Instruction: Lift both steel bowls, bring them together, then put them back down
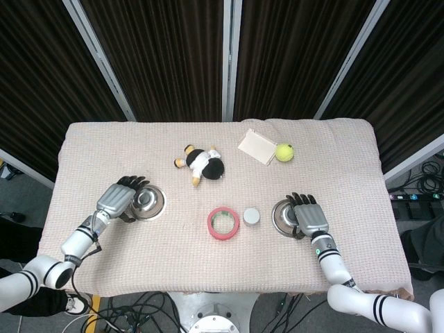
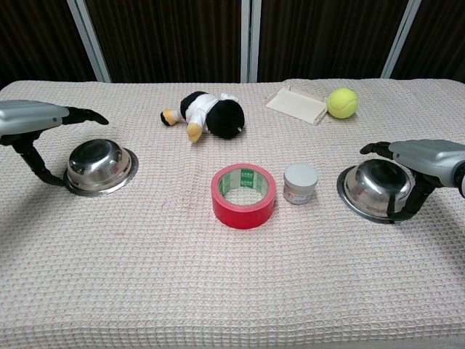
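Nearest the robot, the right hand [image 1: 311, 218] lay over the outer side of the right steel bowl [image 2: 376, 189], fingers draped across the top and thumb hooked down against the near rim. Whether that amounted to a firm hold could not be told; the bowl looked to sit upside down on the cloth-covered table [image 2: 218, 291], its rim flat on the weave and not raised. On the other side, the left hand [image 1: 118, 200] hovered at the outer edge of the left steel bowl [image 2: 99, 165], fingers reaching above its dome and thumb pointing down beside the rim. From the chest view the fingers appeared apart and holding nothing, with the bowl likewise resting inverted on the cloth.

Between the two bowls stood a red tape roll [image 2: 243, 195] and, just beside it toward the right bowl, a small white jar [image 2: 300, 182]. Further back lay a black-and-white plush toy [image 2: 208, 114], and beyond that, near the far edge, a white tray [image 2: 295, 105] with a tennis ball [image 2: 342, 102] just beside it.

Judged from this, the task was only at its opening stage: both hands had arrived at their bowls, yet neither bowl was lifted. Securing both grasps, raising the bowls, bringing them together over the middle, and setting them down again were all left to do.
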